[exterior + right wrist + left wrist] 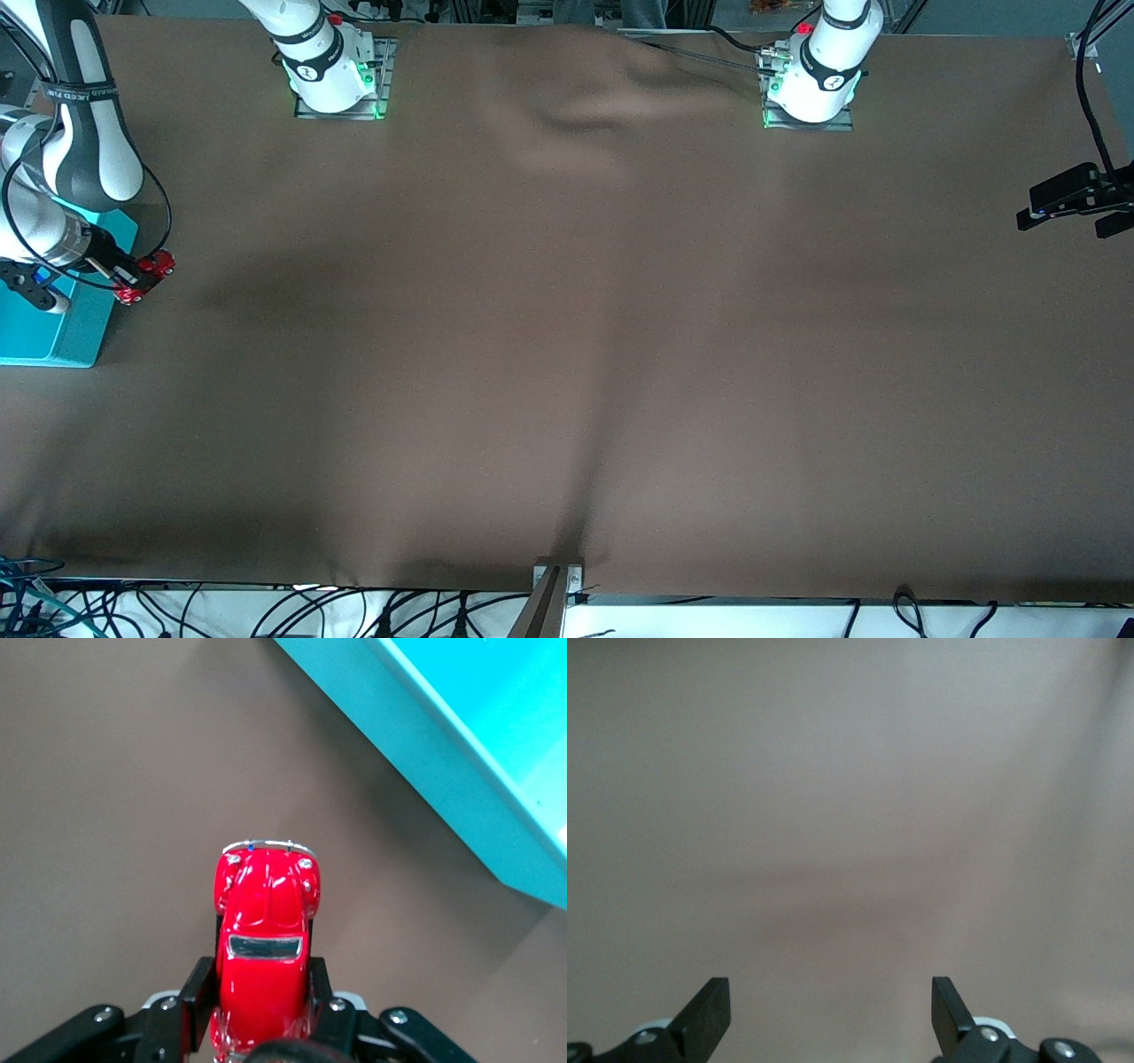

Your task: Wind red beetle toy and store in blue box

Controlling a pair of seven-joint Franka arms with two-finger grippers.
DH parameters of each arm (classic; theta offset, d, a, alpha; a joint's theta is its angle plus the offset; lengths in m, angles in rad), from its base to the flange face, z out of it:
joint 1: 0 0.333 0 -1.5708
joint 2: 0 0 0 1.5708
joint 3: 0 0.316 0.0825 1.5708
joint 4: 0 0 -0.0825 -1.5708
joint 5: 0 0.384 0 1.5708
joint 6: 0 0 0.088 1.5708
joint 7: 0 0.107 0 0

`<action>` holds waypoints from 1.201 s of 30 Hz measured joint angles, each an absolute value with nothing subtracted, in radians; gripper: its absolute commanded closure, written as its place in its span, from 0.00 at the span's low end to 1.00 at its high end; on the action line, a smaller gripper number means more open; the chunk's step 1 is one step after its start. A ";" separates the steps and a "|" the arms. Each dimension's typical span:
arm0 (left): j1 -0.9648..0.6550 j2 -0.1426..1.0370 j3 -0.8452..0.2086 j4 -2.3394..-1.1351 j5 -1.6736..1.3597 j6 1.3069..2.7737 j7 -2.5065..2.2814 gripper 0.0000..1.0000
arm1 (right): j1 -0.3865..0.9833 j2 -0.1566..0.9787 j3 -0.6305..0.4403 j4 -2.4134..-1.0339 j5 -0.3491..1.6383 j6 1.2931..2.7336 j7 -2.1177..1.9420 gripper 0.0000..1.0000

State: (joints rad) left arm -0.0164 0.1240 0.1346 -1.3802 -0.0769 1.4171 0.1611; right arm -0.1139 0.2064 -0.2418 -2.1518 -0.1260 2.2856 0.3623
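At the right arm's end of the bench: the right gripper hangs in the air beside the blue box, its fingers pinching the red beetle toy by the flanks, nose pointing out from the grip.
Toy's place: aloft, over bare brown cloth just beside the box's outer wall, not yet above the opening; the right wrist view shows the turquoise rim apart from the car.
Box: standing on the bench at that end, open-topped, partly hidden under the arm; nothing can be made out in the part of its floor that shows.
Left gripper: waiting off at the left arm's end, fingers spread wide and holding nothing, only cloth beneath.
Step in hand, as judged: carrying the car across the wall for storage; whether it is wound cannot be told.
Doing it well: keep the pinch firm on the glossy body, lift clear of the rim, centre the car over the opening, lower close to the floor, then release so it does not bounce or roll off.
Count: one toy car, one box, two arms, two grippers.
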 measured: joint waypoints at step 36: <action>-0.017 0.124 0.135 -1.380 -0.077 1.417 0.161 0.00 | -0.259 0.202 -0.440 -2.069 -0.134 2.275 -0.464 1.00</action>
State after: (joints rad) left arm -0.0173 0.1240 0.1345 -1.3801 -0.0769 1.4171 0.1612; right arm -0.2591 0.2019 -0.4396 -2.0690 -0.1335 2.2755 -0.4637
